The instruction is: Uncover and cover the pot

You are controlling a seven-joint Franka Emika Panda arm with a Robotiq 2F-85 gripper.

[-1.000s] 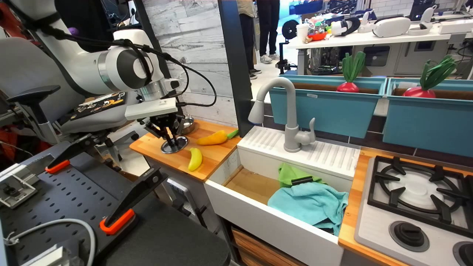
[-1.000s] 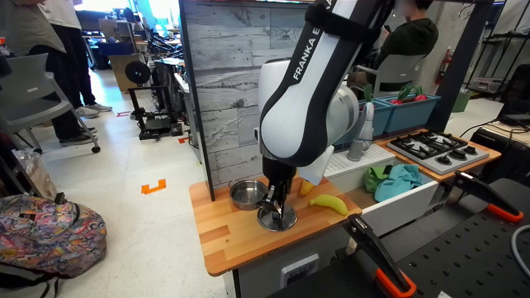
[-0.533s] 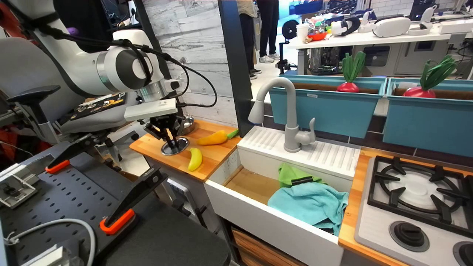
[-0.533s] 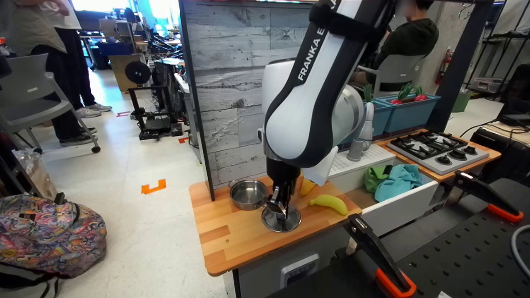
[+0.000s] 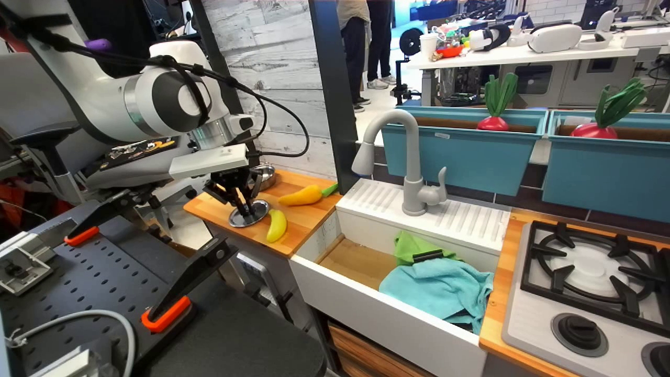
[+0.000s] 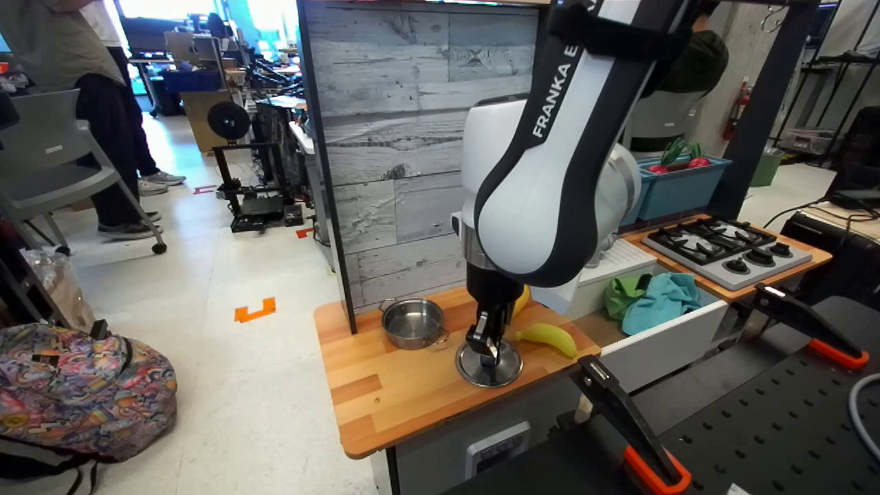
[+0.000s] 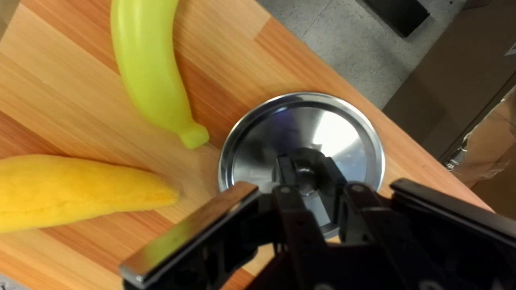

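Wall panel (image 6: 412, 158): faced with grey-white, wood-grained boards and edged by a dark post (image 5: 335, 94)
Bench (image 6: 405, 409): made up of wood strips in lighter and darker tones, backed by the panel
Floor (image 6: 220, 399): shown pale in an exterior view, marked with orange tape (image 6: 257, 315)
Grey chair (image 6: 55, 161): mounted on castors (image 6: 159, 247), placed well apart from the bench
White desk (image 5: 515, 57): set at the back, with white brick-patterned tiling (image 5: 556, 9) seen beyond
Dark table (image 5: 246, 330): perforated with rows of round holes
Far light (image 6: 275, 20): washed out to white and pale blue, its source lost in the glare, partly thrown back by the floor
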